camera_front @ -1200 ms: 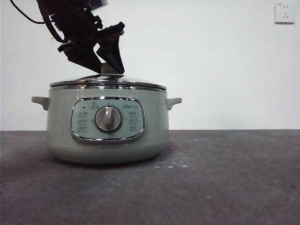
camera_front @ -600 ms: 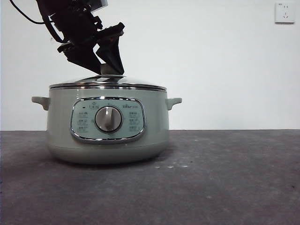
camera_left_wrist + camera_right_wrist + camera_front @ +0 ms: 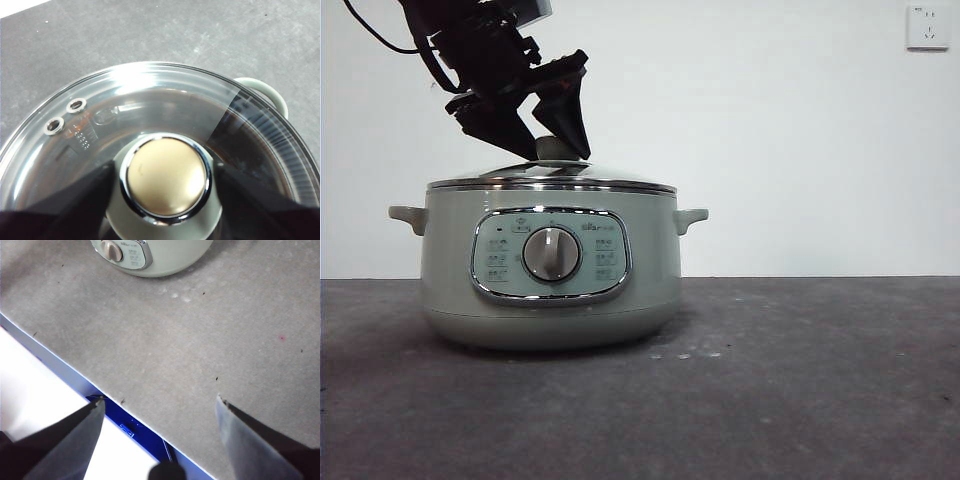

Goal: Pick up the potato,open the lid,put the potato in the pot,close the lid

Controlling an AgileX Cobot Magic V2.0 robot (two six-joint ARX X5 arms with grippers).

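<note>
The pale green pot (image 3: 550, 290) stands on the dark table, left of the middle. The glass lid (image 3: 610, 178) lies flat on its rim. My left gripper (image 3: 554, 155) hangs over the lid with its jaws spread on either side of the green knob (image 3: 556, 149). In the left wrist view the left gripper (image 3: 165, 175) straddles the knob (image 3: 167, 175) on the lid (image 3: 150, 100), and one pot handle (image 3: 270, 92) shows. The potato is hidden. My right gripper (image 3: 160, 401) is open and empty over the table's front edge, away from the pot (image 3: 165, 257).
A white wall socket (image 3: 927, 27) sits high at the right. The table edge runs under the right gripper, with a blue part (image 3: 130, 422) below it. Bare grey table (image 3: 800, 380) lies to the pot's right.
The left gripper's jaws have spread apart, so the lid's knob now shows between them. The lid and pot have not moved.
</note>
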